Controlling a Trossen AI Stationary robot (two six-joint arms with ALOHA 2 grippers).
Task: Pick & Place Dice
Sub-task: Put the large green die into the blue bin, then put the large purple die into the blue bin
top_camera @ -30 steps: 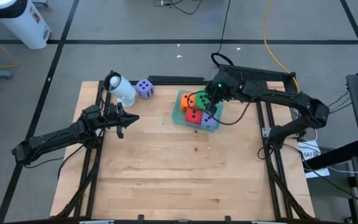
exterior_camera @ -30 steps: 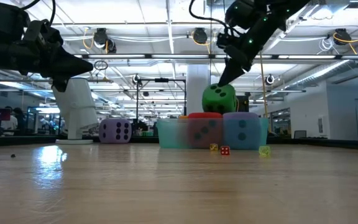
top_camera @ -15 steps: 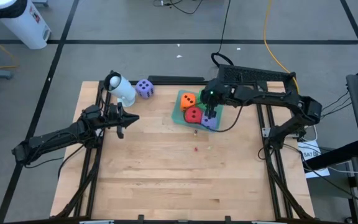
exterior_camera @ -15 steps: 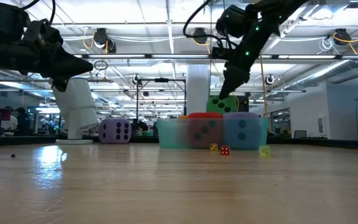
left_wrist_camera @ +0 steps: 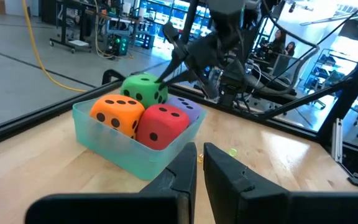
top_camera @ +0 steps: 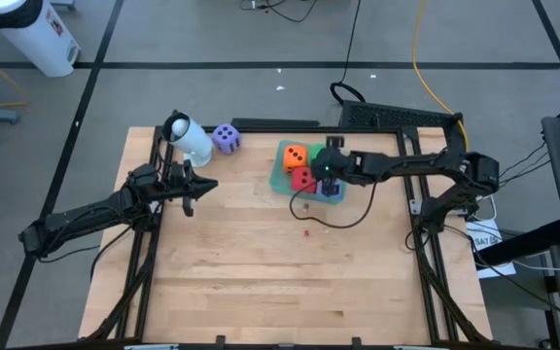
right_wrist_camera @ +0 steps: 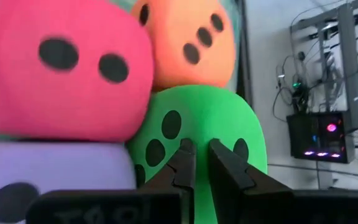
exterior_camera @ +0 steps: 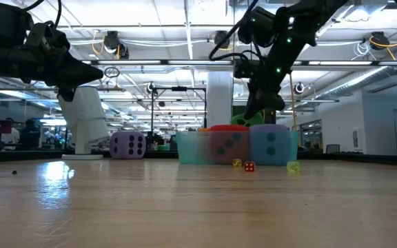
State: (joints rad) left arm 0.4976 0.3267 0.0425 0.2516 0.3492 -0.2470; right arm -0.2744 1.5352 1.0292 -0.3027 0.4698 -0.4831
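Note:
A teal container [top_camera: 282, 167] holds the orange die [top_camera: 295, 156], the red die [top_camera: 302, 179], a purple die [top_camera: 332, 191] and the green die [left_wrist_camera: 143, 88], which stands higher than the others. My right gripper [top_camera: 327, 167] stands over the container, shut on the green die [right_wrist_camera: 222, 124]. The second purple die [top_camera: 226, 138] sits on the table near the far edge. My left gripper [top_camera: 194, 187] hovers shut over the table's left part, apart from every die. My right gripper [right_wrist_camera: 202, 155] pinches the foam of the green die's upper face [right_wrist_camera: 201, 127] between its two fingertips [right_wrist_camera: 182, 163]. It comes down from above, slanting from the table's right. The die sits inside the container against the orange, red and purple dice.
A white cylinder [top_camera: 191, 141] lies at the far left corner beside the loose purple die. Three tiny dice [exterior_camera: 249, 166] lie on the wood just in front of the container [exterior_camera: 236, 147]. The near half of the table is bare wood.
My right gripper has come down and a little toward the table's near-left, still shut on the green die. The die, held above the container's rim a second ago, has sunk in among the other dice.

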